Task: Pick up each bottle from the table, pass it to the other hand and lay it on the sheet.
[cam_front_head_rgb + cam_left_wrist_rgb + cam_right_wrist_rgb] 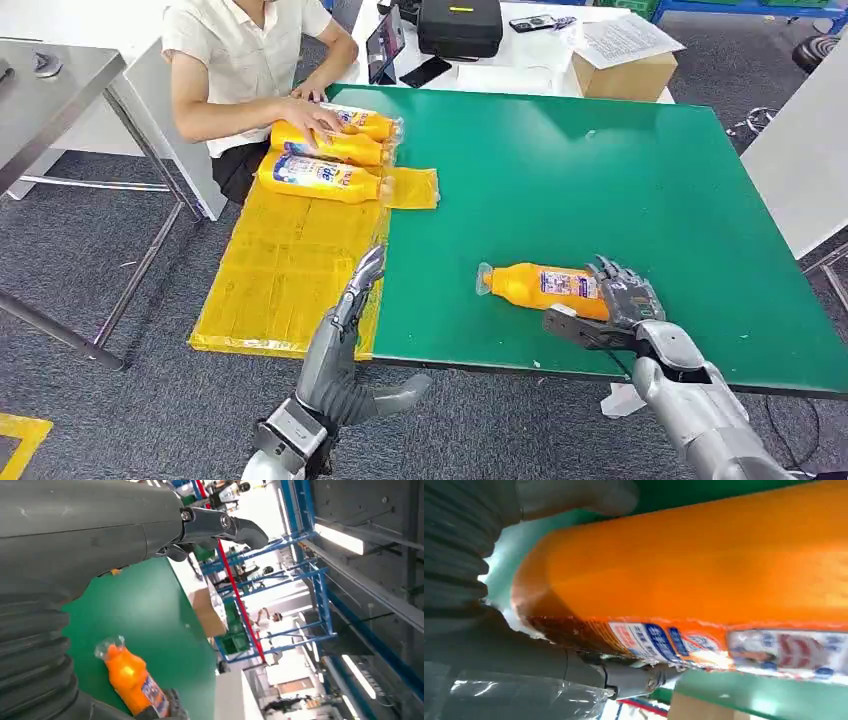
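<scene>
Your right hand [622,300] sits at the base end of the orange bottle [545,286], fingers draped over the top of it and the thumb reaching in along the near side. In the right wrist view the bottle [704,575] fills the space between thumb and fingers, so the hand is wrapped around it, though you cannot tell whether the bottle is off the table yet. The bottle lies on its side on the green table [620,180], near the front edge. Its long axis runs across the table from side to side, cap pointing toward your left, base buried in your right hand, label facing up.

Your left hand [362,285] is raised over the table's front left edge, fingers straight and apart, holding nothing. In its wrist view the bottle [131,679] shows cap-first.

Left of the table, the yellow sheet [285,270] spreads over the table's left edge. Three more orange bottles [325,150] lie side by side at the sheet's far end, all lengthwise across it with caps toward the table. A seated person's hand [312,118] rests on those bottles.
</scene>
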